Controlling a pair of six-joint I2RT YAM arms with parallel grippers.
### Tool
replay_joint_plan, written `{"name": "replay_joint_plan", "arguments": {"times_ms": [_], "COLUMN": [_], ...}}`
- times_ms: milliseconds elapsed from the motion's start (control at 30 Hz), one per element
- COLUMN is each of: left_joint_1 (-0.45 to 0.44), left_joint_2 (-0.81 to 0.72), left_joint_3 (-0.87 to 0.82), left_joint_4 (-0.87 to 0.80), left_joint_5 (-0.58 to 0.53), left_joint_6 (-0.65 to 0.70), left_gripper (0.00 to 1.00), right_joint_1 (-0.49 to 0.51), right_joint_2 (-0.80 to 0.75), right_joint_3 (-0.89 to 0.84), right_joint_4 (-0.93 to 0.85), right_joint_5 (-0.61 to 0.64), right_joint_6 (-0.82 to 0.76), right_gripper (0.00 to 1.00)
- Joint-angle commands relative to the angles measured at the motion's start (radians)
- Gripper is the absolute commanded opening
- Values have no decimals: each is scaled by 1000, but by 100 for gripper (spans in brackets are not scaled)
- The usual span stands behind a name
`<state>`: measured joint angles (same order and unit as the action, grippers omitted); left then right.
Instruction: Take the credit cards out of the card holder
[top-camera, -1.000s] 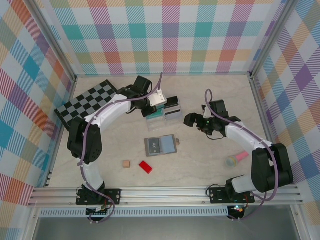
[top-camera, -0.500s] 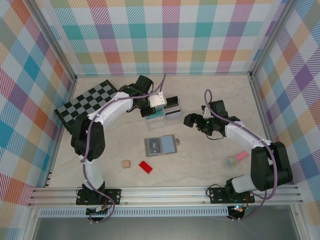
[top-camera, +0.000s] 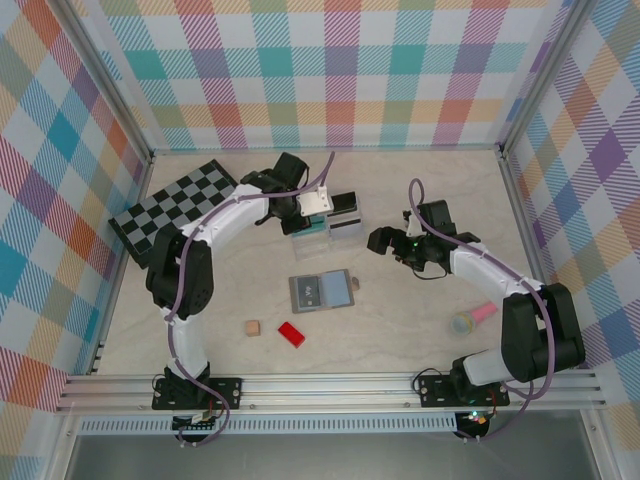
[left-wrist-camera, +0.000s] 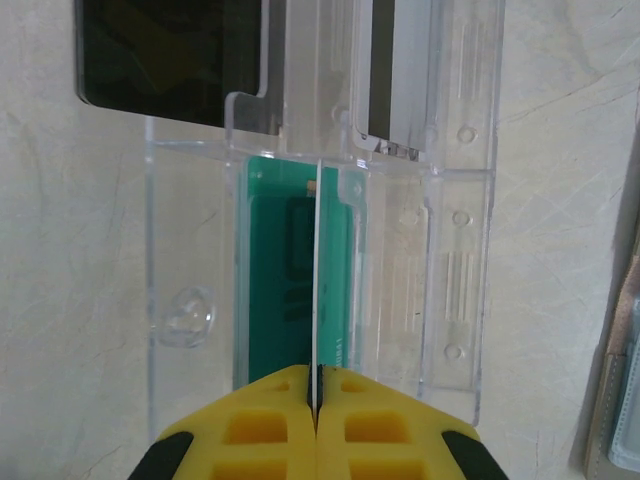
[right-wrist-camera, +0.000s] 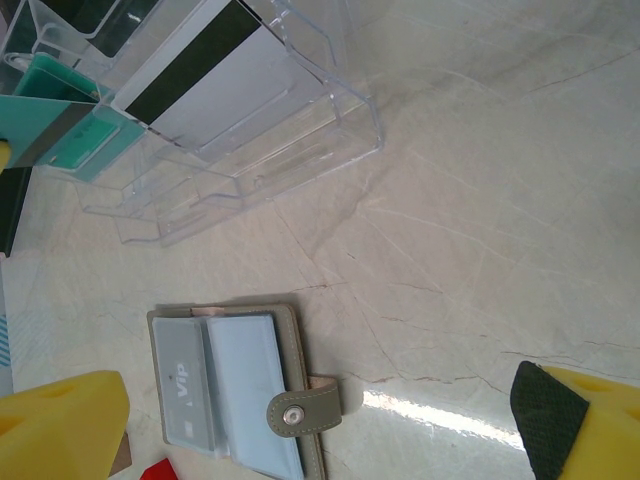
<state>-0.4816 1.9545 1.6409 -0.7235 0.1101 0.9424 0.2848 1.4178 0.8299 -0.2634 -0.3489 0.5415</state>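
The card holder (top-camera: 322, 290) lies open on the table, grey with two blue-grey panels; in the right wrist view the card holder (right-wrist-camera: 235, 395) shows a "VIP" card in one panel. My left gripper (top-camera: 303, 212) is over a clear stand (top-camera: 345, 230). In its wrist view my left gripper (left-wrist-camera: 318, 385) is shut on a thin credit card (left-wrist-camera: 317, 280), seen edge-on, with teal on both sides in the stand's slot. A black card (left-wrist-camera: 170, 50) and a silver card with a dark stripe (left-wrist-camera: 400, 60) rest in the stand. My right gripper (top-camera: 385, 240) hangs open and apart from the holder, nothing between its fingers (right-wrist-camera: 60, 425).
A black-and-grey chessboard (top-camera: 175, 205) lies at the back left. A red block (top-camera: 291, 333) and a small tan cube (top-camera: 253, 328) sit in front of the holder. A tape roll (top-camera: 462, 323) and a pink piece (top-camera: 484, 312) lie at the right.
The left arm's elbow has swung slightly, while its gripper stays over the stand with the card. The right arm has not moved.
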Motion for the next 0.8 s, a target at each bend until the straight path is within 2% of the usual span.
{"name": "replay_joint_plan", "arguments": {"times_ms": [0,300,567,767], "left_joint_1": [11,10,13,14], "left_joint_2": [23,3,-65,-155], "left_joint_3": [25,22,46,-3], "left_joint_4": [3,35,55,133], "left_joint_5": [-3,-42,27,11], "left_joint_6": [21,-21,-108,-256], "left_gripper": [3,24,29,37], "right_joint_1": [-1,-1,-2,-1], "right_joint_2": [4,7,9,9], "right_joint_3": [5,5,5,3], "right_joint_4": [-1,-1,3,5], "right_joint_5": [-12,-21,-25,-32], "right_joint_6": [2,1,0,-2], "right_gripper": [100,100,100,100]}}
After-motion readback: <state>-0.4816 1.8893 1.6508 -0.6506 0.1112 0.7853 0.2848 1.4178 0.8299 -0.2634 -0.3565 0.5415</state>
